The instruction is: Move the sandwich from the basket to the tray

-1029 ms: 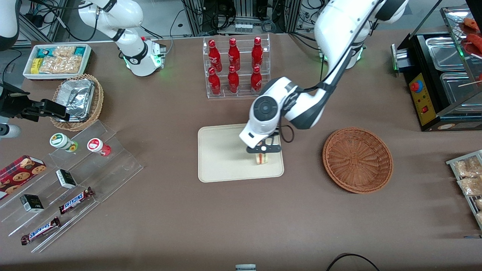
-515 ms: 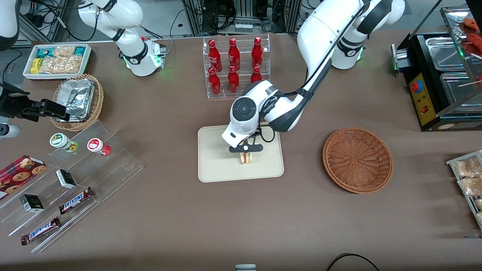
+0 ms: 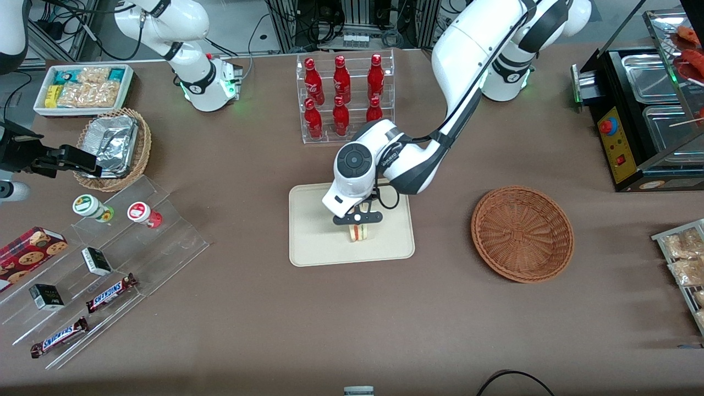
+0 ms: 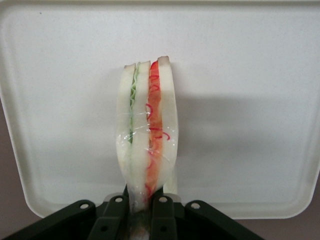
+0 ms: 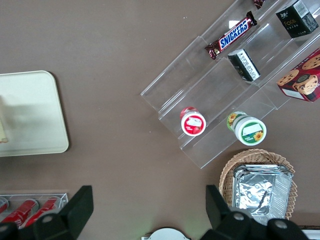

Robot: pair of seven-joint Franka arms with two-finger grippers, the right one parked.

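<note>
nearest the front camera, on the brown table (image 3: 352, 319): flat cream-beige rectangular tray with rounded corners and low rim (image 3: 313, 242). round reddish-brown woven wicker basket (image 3: 522, 234) beside the tray, toward the working arm's end, well apart from it, holding nothing.

over the tray's middle: black two-finger gripper of the left arm (image 3: 358, 226), pointing down. clenched on a triangular wedge of white-bread sandwich with red and orange filling layers (image 3: 358, 233). sandwich held upright on edge, above or on the tray surface; contact with the tray not discernible.

wrist view: fingers (image 4: 161, 209) pinching the clear-wrapped sandwich (image 4: 147, 130) at one end, bread squeezed narrow there; green filling in one layer, red-orange in the other; shadow cast on the tray (image 4: 250, 60).

farther from the camera than the tray: clear acrylic rack with six red bottles (image 3: 344, 99).
</note>
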